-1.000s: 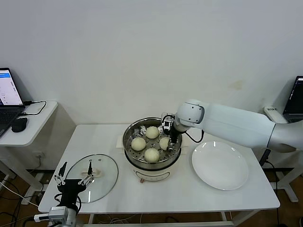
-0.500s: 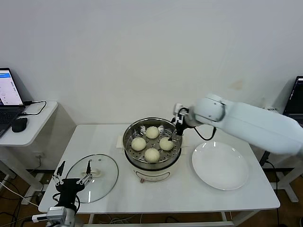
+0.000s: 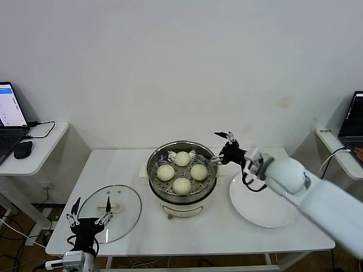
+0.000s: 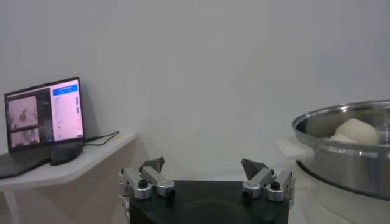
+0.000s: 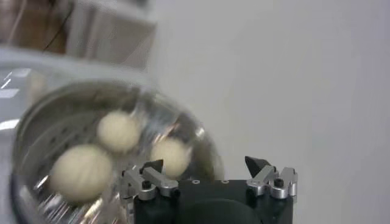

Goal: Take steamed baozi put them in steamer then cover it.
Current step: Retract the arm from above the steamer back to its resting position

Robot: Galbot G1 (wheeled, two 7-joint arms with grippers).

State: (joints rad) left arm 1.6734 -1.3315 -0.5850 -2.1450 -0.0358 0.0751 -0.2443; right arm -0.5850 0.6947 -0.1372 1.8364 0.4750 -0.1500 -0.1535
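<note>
Black-tipped and spread wide with nothing between its fingers, the right pincer [image 3: 222, 147] hangs in the air just beside the steamer's [image 3: 182, 195] rim, on the side toward the white plate [image 3: 272, 212]. In the right wrist view that pincer [image 5: 206, 167] stands above the pot, apart from the buns. Four steamed baozi [image 3: 182, 170] sit on the perforated tray inside the steamer, which stands uncovered at the middle of the table [image 3: 227, 241]. The cover [image 3: 122, 207] lies flat on the table to the steamer's left. The left pincer [image 3: 89, 214] hangs low at the table's front edge by the cover, also wide open and holding nothing. A laptop [image 3: 10, 113] rests on a side table.
</note>
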